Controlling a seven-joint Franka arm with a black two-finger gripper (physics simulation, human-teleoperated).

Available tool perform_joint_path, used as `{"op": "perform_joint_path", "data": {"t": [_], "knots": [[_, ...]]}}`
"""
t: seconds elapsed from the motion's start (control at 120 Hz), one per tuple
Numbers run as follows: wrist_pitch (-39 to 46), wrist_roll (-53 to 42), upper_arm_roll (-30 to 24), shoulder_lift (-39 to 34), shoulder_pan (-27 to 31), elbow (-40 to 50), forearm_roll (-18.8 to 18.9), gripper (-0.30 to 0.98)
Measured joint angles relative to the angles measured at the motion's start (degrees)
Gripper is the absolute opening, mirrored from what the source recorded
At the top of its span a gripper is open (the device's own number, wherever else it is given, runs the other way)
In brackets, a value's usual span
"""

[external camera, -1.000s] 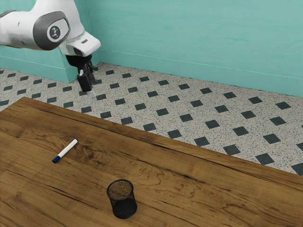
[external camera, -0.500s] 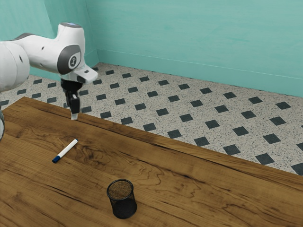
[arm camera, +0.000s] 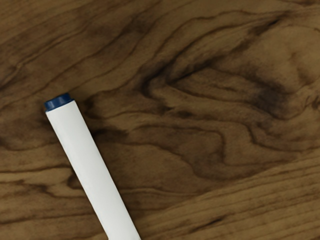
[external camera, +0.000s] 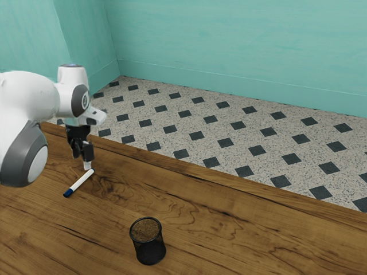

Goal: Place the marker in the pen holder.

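My gripper [external camera: 86, 165], near the marker [external camera: 81, 181] lying on the wood-grained table [external camera: 212, 212].
The pen holder [external camera: 150, 251] stands there too; beyond, diamond-patterned floor [external camera: 184, 125], teal walls [external camera: 229, 46]. Open or closed, I can't tell.

White marker [arm camera: 95, 172], blue end [arm camera: 59, 101]; black holder [external camera: 149, 246].

Exterior view: set back at the arm [external camera: 71, 99]'s side, looking slantwise down across the table [external camera: 218, 235] toward the teal wall [external camera: 229, 46]; arm at frame left. Wrist view: on the arm's end, close above the table, facing down. Shared: part of the marker [external camera: 80, 182], left in the exterior frame, and table beside it.
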State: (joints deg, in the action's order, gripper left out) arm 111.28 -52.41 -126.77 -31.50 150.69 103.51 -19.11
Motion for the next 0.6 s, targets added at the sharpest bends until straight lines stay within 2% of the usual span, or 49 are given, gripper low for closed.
{"op": "perform_joint_path", "data": {"t": [0.233, 0.6], "knots": [[0.71, -1.12, -1.86, -4.81, 3.43, -0.25, -8.37, 0.67], [0.99, -3.5, -4.8, -9.51, 8.54, -5.48, -11.45, 0.6]]}}
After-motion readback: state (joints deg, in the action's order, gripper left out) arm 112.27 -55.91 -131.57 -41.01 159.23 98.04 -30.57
